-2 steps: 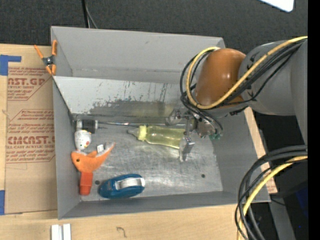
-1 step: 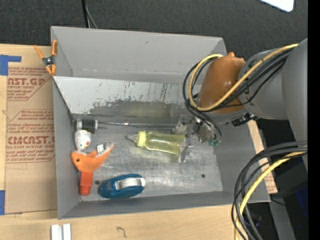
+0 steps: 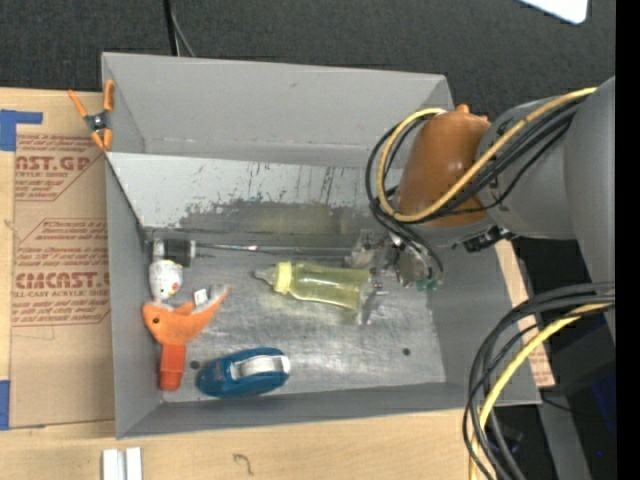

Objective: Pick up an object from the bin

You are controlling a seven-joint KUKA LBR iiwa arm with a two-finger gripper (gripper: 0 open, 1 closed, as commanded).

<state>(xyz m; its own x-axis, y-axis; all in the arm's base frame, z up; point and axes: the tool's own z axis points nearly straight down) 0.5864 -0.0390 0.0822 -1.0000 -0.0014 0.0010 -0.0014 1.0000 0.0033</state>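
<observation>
Yellow-green and translucent: logged a baby bottle on its side on floor of grey metal bin, somewhat right of centre. Traced long axis roughly left to right across view, tipped slightly down toward right. Noted teat end at left, flat base at right. Placed gripper at that base end, touching or just off it, below orange wrist cover of arm reaching in from right. Judged bottle therefore to lie leftward from gripper, stretching away along line of reach rather than across it. Could not tell how far gripper stood open, nor whether anything was held; saw metal parts crowding bottle's base, too tangled to sort. Judged coming move to hinge on this: closing across narrow width of body near base, not along length, with risk otherwise of a skid leftward on bare metal. Marked other things well apart at left: small white figure by left wall, orange plastic piece just below it, blue tape dispenser near front wall. Counted none between gripper and bottle. Searched bottle for brand, label or scale marks; read none. Read nothing on white, orange or blue things either
</observation>
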